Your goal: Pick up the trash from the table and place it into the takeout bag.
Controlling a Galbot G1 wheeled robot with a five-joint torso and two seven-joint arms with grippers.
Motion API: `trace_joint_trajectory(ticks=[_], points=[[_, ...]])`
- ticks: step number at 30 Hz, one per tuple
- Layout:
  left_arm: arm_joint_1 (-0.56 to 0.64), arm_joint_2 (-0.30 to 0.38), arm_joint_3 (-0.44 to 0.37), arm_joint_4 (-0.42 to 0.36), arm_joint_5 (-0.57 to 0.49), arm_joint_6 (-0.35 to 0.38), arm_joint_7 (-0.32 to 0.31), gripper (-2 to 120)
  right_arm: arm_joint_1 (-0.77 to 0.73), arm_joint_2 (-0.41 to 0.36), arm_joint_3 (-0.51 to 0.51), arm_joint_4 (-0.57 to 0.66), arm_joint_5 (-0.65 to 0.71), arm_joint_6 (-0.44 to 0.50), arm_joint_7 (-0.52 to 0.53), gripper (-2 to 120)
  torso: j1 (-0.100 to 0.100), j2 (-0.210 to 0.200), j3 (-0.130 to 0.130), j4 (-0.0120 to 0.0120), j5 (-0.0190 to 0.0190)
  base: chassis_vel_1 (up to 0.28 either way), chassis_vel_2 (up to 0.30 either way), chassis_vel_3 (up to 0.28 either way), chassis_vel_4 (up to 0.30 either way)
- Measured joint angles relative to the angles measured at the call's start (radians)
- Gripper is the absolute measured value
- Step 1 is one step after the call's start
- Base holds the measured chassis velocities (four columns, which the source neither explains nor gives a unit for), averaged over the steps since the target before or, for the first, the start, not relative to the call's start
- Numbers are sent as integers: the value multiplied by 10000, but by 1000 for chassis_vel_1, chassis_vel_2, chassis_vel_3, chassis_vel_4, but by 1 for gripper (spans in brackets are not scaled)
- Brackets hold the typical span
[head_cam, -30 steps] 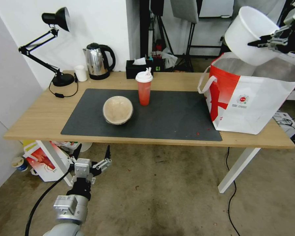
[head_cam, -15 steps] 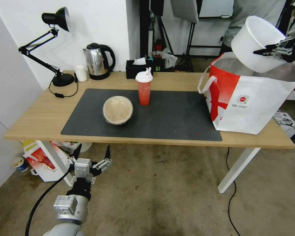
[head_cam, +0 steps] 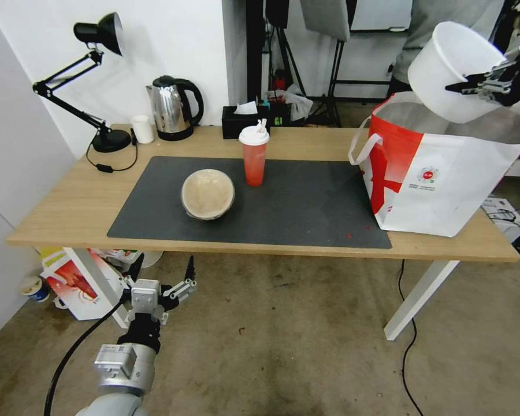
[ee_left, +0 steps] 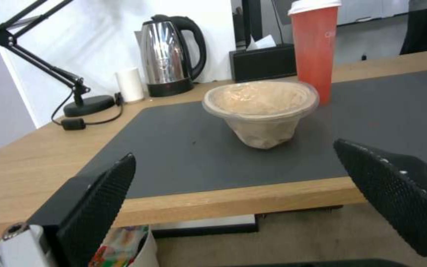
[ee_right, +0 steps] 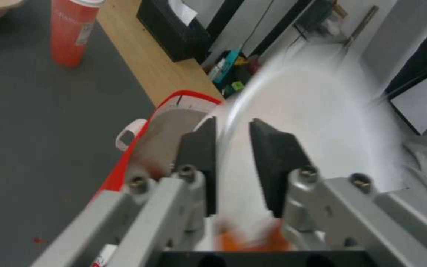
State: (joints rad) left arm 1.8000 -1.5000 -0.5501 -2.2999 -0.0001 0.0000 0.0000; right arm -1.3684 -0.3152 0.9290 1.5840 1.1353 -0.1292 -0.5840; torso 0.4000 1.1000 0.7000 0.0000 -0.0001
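Note:
My right gripper [head_cam: 453, 88] is starting to open on the rim of the large white bowl [head_cam: 448, 72], with it still tilted in the air over the open takeout bag [head_cam: 439, 173] at the table's right end. In the right wrist view the black pads [ee_right: 198, 148] are parted on either side of the bowl wall [ee_right: 312, 111], with the bag's red edge [ee_right: 139, 155] below. The beige bowl [head_cam: 207, 193] and the red drink cup [head_cam: 253, 155] stand on the dark mat [head_cam: 306, 208]. My left gripper [head_cam: 163, 271] hangs open in front of the table's front edge, facing the beige bowl [ee_left: 260, 107].
A black desk lamp [head_cam: 92, 81], a small white cup [head_cam: 142, 128], a steel kettle [head_cam: 172, 107] and a black tissue box [head_cam: 244, 120] line the table's back edge [head_cam: 306, 136]. A smaller red-and-white bag [head_cam: 78, 283] sits on the floor under the left end.
The right gripper carried the white bowl a little to the right and slightly down over the bag. The left arm has stayed still.

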Motion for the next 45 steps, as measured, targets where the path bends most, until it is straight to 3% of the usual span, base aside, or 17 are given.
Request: trace_joint_trajectory(ticks=[8, 17, 22, 29, 45], points=[[0, -1, 0, 0, 0, 0, 0, 100, -5, -10, 2, 12, -11, 2, 11, 46, 0, 1, -1, 0, 0, 0, 0, 0, 0], [0, 0, 0, 0, 0, 0, 0, 100, 3, 61, -18, 29, -75, -3, -24, 84, 0, 0, 0, 0, 1, 0, 0, 0, 0], [0, 0, 0, 0, 0, 0, 0, 100, 15, 216, -19, 56, -70, -3, 36, 99, 0, 1, 0, 0, 1, 0, 0, 0, 0], [0, -1, 0, 0, 0, 0, 0, 100, 211, 659, -28, 438, 122, 48, 476, 100, 0, 0, 0, 0, 0, 0, 0, 0, 0], [0, 0, -1, 0, 0, 0, 0, 100, 679, 3282, 701, 4080, 921, 629, 3755, 100, 0, 0, 0, 0, -2, 0, 0, 0, 0]])
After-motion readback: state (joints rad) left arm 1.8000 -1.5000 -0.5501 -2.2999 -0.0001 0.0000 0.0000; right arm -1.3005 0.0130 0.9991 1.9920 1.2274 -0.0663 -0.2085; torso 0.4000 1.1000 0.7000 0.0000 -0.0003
